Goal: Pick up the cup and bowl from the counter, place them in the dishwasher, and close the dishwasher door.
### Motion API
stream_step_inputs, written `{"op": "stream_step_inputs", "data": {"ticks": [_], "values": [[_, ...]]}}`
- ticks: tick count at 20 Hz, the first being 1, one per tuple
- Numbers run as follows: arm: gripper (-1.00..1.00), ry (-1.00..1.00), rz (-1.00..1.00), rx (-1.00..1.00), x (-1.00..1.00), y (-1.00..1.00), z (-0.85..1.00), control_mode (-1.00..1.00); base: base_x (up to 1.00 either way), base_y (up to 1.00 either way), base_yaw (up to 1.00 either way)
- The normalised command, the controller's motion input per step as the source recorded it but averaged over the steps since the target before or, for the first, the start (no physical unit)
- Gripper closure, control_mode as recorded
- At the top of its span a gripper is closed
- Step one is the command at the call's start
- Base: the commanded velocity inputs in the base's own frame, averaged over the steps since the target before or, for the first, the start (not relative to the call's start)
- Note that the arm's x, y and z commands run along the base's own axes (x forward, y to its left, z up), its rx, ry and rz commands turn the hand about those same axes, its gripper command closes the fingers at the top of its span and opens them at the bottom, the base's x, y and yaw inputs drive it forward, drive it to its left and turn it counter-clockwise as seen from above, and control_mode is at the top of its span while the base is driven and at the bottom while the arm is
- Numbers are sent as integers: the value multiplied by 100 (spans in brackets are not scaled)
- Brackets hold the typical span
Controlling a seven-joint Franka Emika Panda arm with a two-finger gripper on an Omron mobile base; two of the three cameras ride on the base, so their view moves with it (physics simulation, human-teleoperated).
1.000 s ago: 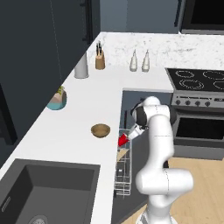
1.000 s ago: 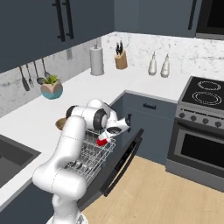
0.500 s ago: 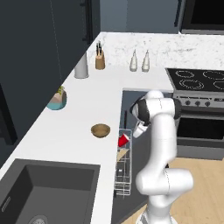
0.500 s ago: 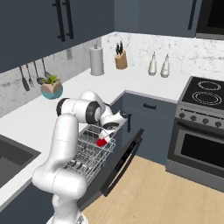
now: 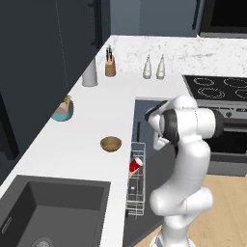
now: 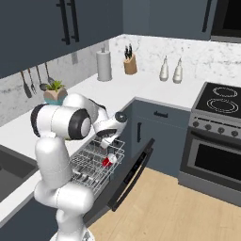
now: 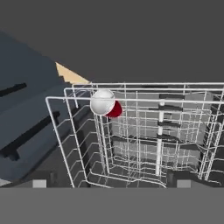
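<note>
Your cup [image 5: 136, 165] lies tipped on its side in the white wire rack [image 6: 94, 162] of the dishwasher [image 5: 144, 193], near one of the rack's edges; in the hand view its pale inside [image 7: 103, 102] faces the camera and the red wall shows behind it. It is small, tapered and smooth, like plastic. You can see nothing else lying in the rack.

The rack is pulled out over the dishwasher door [image 6: 134, 174], a flat dark grey-blue panel that hangs open, with a dark bar handle.

The tool [image 6: 110, 140] hovers just above the rack, apart from the cup. You see two dark fingertips [image 7: 40, 183] low in the hand view, spread wide with nothing between them.

The bowl [image 5: 111, 143] sits upright on the table [image 5: 87, 140], near the edge by the rack. It is shallow, round and tan-brown, like wood. The table is plain white.

Further along it stand a teal-and-tan plant pot [image 5: 62, 110], a knife block [image 5: 110, 67] and two white bottles [image 5: 154, 68].
</note>
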Motion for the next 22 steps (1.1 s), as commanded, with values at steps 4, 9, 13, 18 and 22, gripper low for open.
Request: {"op": "stream_step_inputs", "data": {"ticks": [4, 9, 13, 18, 22], "values": [[-100, -29, 29, -20, -90, 0, 100, -100, 0, 0, 0], [-100, -25, 40, -20, -54, 5, 100, -100, 0, 0, 0], [-100, -10, 43, -20, -9, 39, 99, -100, 0, 0, 0], [-100, 0, 37, -23, 0, 72, 54, -100, 0, 0, 0], [-100, 4, 21, -17, -3, 78, 2, -100, 0, 0, 0]]}}
